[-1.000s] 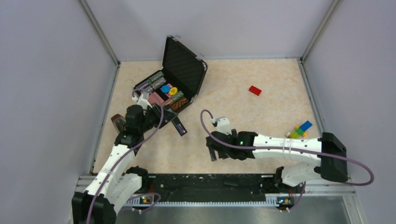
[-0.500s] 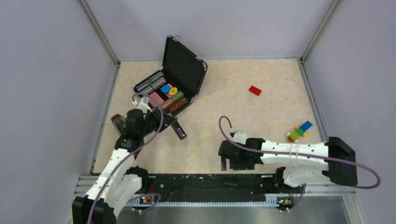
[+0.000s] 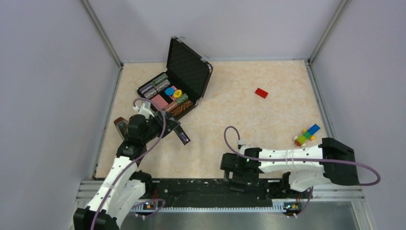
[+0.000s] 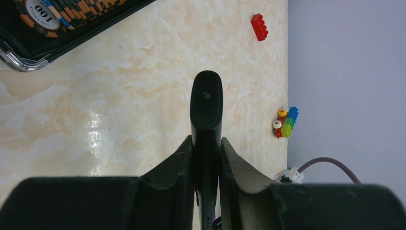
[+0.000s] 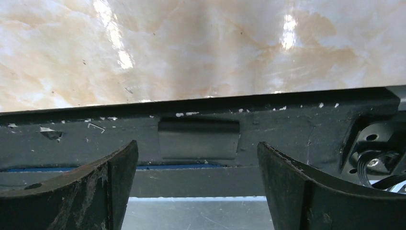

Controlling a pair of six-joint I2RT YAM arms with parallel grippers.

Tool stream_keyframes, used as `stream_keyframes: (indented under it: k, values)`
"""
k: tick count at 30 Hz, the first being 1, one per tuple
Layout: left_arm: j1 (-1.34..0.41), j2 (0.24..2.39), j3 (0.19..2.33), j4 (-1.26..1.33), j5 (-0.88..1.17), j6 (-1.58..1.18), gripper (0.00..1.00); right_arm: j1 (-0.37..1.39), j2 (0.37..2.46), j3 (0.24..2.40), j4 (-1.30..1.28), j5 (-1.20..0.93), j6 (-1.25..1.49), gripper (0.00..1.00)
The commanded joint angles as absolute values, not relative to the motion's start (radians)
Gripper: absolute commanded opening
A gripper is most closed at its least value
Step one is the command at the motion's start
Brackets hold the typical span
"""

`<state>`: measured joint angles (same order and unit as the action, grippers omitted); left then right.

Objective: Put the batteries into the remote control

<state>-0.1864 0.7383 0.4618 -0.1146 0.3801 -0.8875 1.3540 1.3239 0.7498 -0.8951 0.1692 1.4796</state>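
We see the remote control pinched edge-on in the jaws of the left gripper, held over the worktop near the black case, barely shifted from a second ago. We find no loose batteries. The right gripper has drawn back from mid-worktop to the near rail, jaws spread over a small black cover piece. We judge that fetching this cover is the step now in hand.

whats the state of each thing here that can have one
remote control, held by the left pincer
left pincer, shut on the remote control
right pincer, open
small dark piece, lying on the rail, ungripped
case, lid open
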Motion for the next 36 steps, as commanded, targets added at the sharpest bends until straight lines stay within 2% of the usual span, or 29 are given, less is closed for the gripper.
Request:
stream_keyframes:
  k: [1,11,17,24,27,36]
  values:
    - [-0.189,0.712,0.458,-0.109,0.381,-0.867,0.00,1.400,1.342,0.727,-0.868,0.162,1.597,0.92]
    - [-0.189,0.697,0.457,-0.139,0.383,-0.853,0.00,1.455,1.404,0.715,-0.814,0.168,1.659,0.88]
    - [-0.189,0.685,0.462,-0.155,0.383,-0.848,0.00,1.454,1.383,0.665,-0.725,0.194,1.641,0.81]
    - [-0.188,0.669,0.464,-0.178,0.379,-0.846,0.00,1.454,1.376,0.642,-0.679,0.217,1.591,0.58]
    - [-0.189,0.671,0.459,-0.176,0.388,-0.849,0.00,1.455,1.403,0.670,-0.682,0.228,1.540,0.52]
    - [-0.188,0.685,0.479,-0.206,0.402,-0.804,0.00,1.467,1.393,0.867,-0.805,0.337,1.339,0.52]
